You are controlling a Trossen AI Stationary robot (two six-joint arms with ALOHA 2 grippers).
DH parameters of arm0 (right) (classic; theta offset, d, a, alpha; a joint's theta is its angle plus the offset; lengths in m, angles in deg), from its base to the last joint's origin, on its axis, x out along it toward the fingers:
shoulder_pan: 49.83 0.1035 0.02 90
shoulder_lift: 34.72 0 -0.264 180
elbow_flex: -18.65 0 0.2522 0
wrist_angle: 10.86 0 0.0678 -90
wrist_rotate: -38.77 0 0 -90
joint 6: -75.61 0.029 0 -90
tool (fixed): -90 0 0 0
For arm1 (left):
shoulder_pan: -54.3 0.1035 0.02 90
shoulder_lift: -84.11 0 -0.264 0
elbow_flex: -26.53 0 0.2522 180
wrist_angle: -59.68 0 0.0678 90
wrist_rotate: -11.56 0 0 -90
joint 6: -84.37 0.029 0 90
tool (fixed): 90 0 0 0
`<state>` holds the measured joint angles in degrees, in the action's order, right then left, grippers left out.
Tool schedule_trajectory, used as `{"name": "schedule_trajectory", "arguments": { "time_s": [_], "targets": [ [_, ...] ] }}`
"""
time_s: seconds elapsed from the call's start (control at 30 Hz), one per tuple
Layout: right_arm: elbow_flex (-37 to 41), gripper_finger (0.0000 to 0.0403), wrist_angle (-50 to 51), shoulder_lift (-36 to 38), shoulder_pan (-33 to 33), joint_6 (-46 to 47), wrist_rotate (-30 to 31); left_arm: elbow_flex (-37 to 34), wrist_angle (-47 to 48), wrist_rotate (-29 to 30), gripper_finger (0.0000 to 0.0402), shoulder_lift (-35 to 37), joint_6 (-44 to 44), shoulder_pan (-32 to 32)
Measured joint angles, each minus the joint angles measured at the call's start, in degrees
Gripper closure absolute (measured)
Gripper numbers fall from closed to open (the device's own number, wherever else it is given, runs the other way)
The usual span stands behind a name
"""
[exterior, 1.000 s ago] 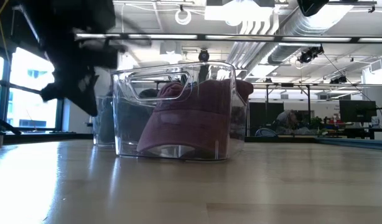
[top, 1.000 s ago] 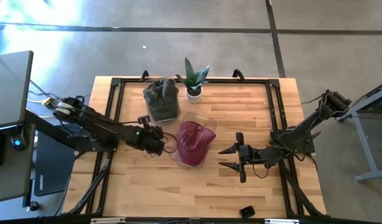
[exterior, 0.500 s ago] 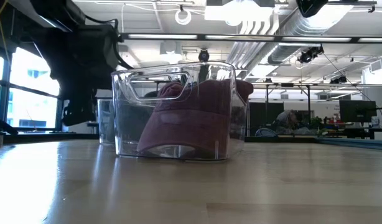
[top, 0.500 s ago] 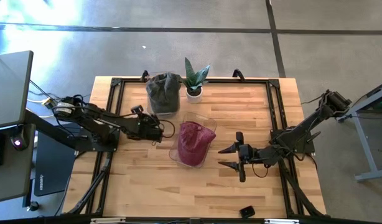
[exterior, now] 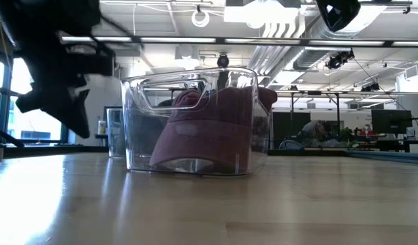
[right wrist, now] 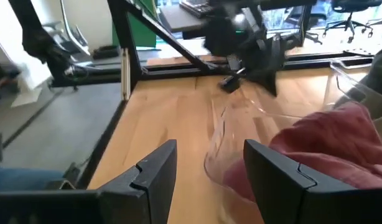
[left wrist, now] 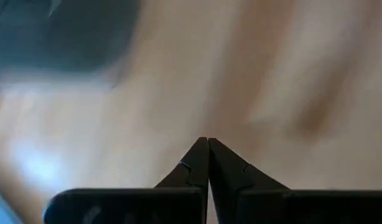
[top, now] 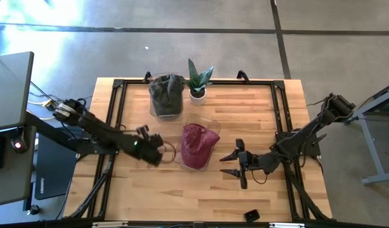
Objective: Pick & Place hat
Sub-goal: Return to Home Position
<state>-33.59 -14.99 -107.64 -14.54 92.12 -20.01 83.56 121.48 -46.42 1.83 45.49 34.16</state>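
Note:
A maroon hat [top: 196,145] lies inside a clear plastic bin [top: 209,122] at the table's middle. In the low view the hat [exterior: 212,129] rests on the bin's floor and leans against one wall. My left gripper [top: 164,152] hovers just left of this bin, shut [left wrist: 208,148], and shows as a dark blur [exterior: 56,75] in the low view. My right gripper [top: 226,164] is open [right wrist: 209,158], to the bin's right and pointing at it. The hat [right wrist: 337,140] shows in the right wrist view.
A second clear bin holding a dark grey hat [top: 166,95] stands near the far edge, beside a small potted plant [top: 197,82]. A black metal frame [top: 115,107] runs along the table's sides. A small dark object [top: 251,216] lies at the near edge.
My left gripper swung toward the far edge, beside the grey hat's bin, then came back toward the near edge, left of the maroon hat's bin. My right gripper crept a little toward the near-left. The grey hat's bin sits slightly farther toward the far edge than before.

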Motion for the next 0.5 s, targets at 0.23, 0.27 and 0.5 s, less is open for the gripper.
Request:
{"name": "schedule_trajectory", "arguments": {
  "time_s": [0.23, 0.27, 0.5],
  "targets": [
    [0.0, 0.0221, -6.5, 0.2, 0.0, -2.2, -1.5, -0.7, -29.2, 7.8, 0.0402, -4.0, 0.8, -9.4],
    [0.0, 0.0221, -6.9, 0.2, 0.0, -2.4, -2.2, -0.7, -34.2, 7.3, 0.0402, -4.9, 2.9, -10.0],
    [0.0, 0.0221, -7.7, 0.2, 0.0, -3.5, -3.8, -0.6, -58.4, 3.0, 0.0402, -11.3, 14.8, -11.2]
  ]
}}
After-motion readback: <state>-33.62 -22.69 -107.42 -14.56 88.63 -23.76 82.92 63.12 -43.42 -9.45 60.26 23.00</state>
